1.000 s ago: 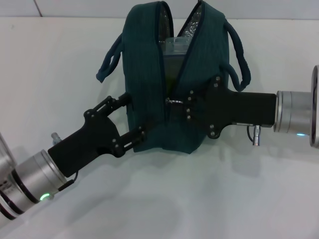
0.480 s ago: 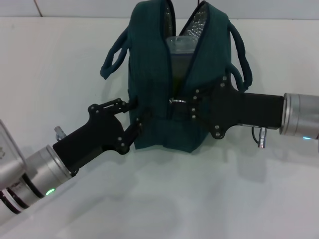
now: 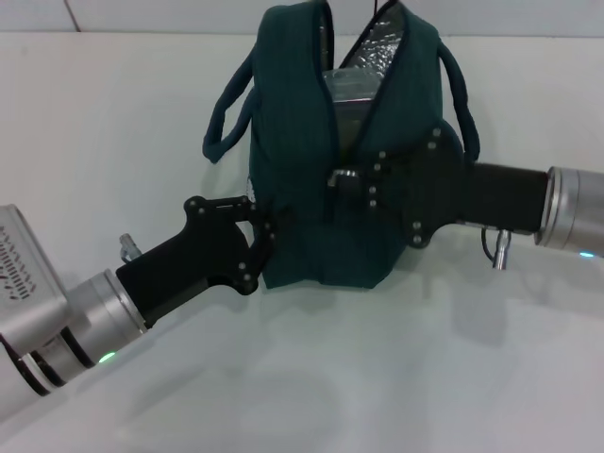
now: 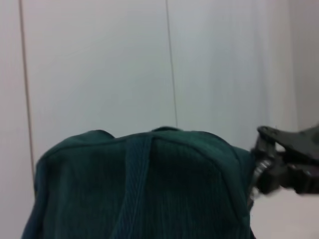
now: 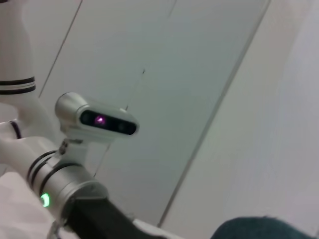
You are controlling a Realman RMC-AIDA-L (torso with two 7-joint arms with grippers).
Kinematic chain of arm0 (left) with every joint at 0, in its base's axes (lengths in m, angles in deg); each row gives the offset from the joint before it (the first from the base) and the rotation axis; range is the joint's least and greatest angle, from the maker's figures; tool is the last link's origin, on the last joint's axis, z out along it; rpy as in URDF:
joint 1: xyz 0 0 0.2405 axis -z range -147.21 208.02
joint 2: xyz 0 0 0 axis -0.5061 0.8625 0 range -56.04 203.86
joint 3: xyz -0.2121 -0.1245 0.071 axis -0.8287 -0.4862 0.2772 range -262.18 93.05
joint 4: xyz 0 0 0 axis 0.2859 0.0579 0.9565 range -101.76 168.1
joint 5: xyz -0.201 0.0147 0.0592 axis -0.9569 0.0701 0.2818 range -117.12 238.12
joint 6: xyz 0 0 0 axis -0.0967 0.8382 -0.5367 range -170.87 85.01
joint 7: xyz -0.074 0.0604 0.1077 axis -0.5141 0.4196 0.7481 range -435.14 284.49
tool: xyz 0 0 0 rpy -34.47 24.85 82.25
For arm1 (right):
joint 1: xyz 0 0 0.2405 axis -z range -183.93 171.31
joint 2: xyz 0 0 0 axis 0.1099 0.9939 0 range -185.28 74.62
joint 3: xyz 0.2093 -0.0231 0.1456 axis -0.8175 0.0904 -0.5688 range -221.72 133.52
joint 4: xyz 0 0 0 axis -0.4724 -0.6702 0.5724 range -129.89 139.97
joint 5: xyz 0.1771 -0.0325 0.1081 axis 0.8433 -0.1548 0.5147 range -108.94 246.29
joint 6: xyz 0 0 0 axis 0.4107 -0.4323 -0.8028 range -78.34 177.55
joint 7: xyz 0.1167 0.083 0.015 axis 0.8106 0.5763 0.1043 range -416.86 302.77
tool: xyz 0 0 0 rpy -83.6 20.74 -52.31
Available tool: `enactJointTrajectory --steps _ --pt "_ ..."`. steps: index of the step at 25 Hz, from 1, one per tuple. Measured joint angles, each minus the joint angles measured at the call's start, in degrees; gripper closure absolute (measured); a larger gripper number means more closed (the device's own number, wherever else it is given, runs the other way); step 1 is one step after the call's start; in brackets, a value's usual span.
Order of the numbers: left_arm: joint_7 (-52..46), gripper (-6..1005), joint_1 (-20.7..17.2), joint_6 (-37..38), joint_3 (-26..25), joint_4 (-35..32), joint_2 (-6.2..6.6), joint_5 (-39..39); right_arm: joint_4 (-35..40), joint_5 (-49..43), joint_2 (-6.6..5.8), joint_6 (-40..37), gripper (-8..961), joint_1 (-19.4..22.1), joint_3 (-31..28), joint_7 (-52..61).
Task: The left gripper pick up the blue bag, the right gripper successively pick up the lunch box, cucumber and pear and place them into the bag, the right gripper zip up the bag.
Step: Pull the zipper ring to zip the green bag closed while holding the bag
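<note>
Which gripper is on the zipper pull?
The right gripper, at the metal ring pull on the blue bag front seam. The left gripper instead clamps the bag's lower left corner.

The blue bag (image 3: 316,179) stands upright at twelve o'clock, its top gaping over the lunch box (image 3: 351,90). The left gripper (image 3: 267,226) clamps its seven o'clock corner. The right gripper (image 3: 359,179), reaching in from three o'clock, pinches the metal zipper pull (image 3: 340,176).

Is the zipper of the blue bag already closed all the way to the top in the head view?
No, the blue bag is open at the top, where its silver lining and the lunch box show.
</note>
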Motion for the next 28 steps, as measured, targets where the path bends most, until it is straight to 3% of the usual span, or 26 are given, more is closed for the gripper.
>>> enactJointTrajectory --steps 17,28 --pt "0.11 929 -1.23 -1.47 1.46 -0.55 0.63 -0.28 -0.78 19.18 0.0 -0.53 936 1.25 3.31 -12.27" --pt "-0.06 930 -3.14 -0.6 1.05 -0.67 1.17 -3.8 -0.85 24.29 -0.01 -3.97 936 4.2 8.09 -22.48"
